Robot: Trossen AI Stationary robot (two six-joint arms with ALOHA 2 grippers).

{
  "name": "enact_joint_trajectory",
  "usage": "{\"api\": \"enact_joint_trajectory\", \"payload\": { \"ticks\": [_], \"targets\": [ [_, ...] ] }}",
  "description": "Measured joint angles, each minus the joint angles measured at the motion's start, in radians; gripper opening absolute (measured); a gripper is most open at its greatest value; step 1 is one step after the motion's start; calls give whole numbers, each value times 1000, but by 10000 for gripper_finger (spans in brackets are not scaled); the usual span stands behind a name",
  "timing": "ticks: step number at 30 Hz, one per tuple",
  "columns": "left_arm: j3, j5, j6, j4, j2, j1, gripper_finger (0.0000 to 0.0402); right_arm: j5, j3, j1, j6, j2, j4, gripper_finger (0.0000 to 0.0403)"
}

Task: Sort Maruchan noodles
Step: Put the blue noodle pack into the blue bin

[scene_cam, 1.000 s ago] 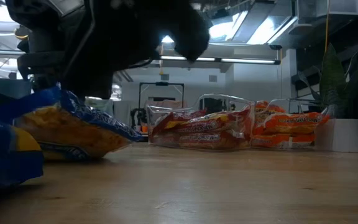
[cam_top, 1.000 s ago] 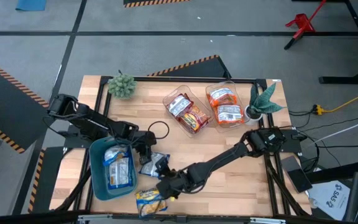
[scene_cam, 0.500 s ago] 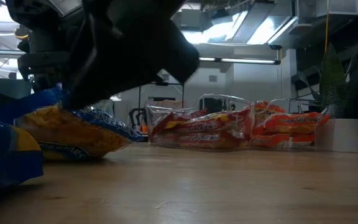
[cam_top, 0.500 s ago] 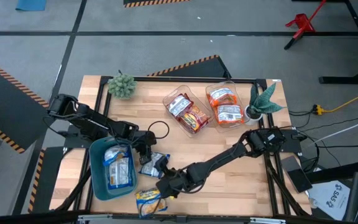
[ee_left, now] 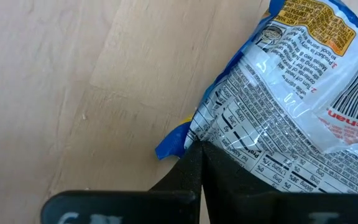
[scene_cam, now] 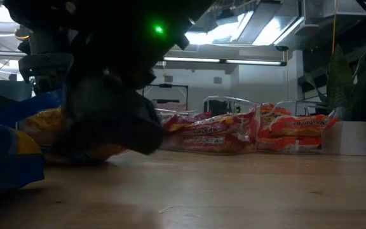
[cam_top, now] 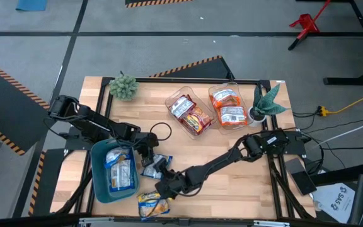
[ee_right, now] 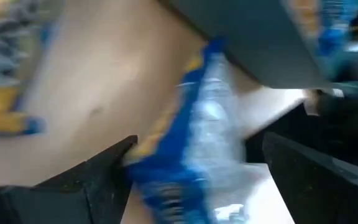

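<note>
A blue-and-yellow Maruchan packet (cam_top: 155,165) (ee_left: 291,93) lies printed back up beside the blue bin (cam_top: 95,170), which holds more blue packets. My left gripper (cam_top: 148,153) (ee_left: 201,152) is shut on it. My right gripper (cam_top: 166,184) (ee_right: 197,143) is open at the packet's opposite end, with one finger on each side of the blue packet (ee_right: 197,155). In the low view the right gripper (scene_cam: 113,121) hides most of that packet (scene_cam: 43,121). Another blue-and-yellow packet (cam_top: 151,203) (scene_cam: 5,159) lies flat near the table's near edge. My left gripper pinches the packet's blue sealed edge (ee_left: 191,134) near a corner between its two shut fingers, and the packet spreads away from the fingertips. My right gripper's fingers (ee_right: 104,174) stand close on both sides of the packet; I cannot tell whether they touch it.
Two clear containers stand toward the far edge, one with red-brown packets (cam_top: 191,115) (scene_cam: 202,133), one with orange packets (cam_top: 227,107) (scene_cam: 291,133). A round green plant (cam_top: 123,86) and a potted plant (cam_top: 265,104) sit at the far corners. Bare wood shows on the near right (cam_top: 244,183).
My right gripper has come down and toward the table's left, closing in on the packet held by my left gripper; in the low view it now covers most of that packet. The packet and my left gripper have stayed in place.
</note>
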Motion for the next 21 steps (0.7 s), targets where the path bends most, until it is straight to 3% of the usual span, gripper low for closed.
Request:
{"api": "enact_joint_trajectory", "payload": {
  "ticks": [3,6,14,21],
  "targets": [
    [0,4,0,4,0,0,0,89,1,0,4,4,-1,321],
    [0,7,0,8,0,0,0,106,1,-1,29,6,-11,277],
    [0,14,0,12,0,0,0,107,1,-5,106,5,-14,95],
    [-4,25,-2,-12,-59,18,0,161,8,10,157,5,-36,89]
  ]
}}
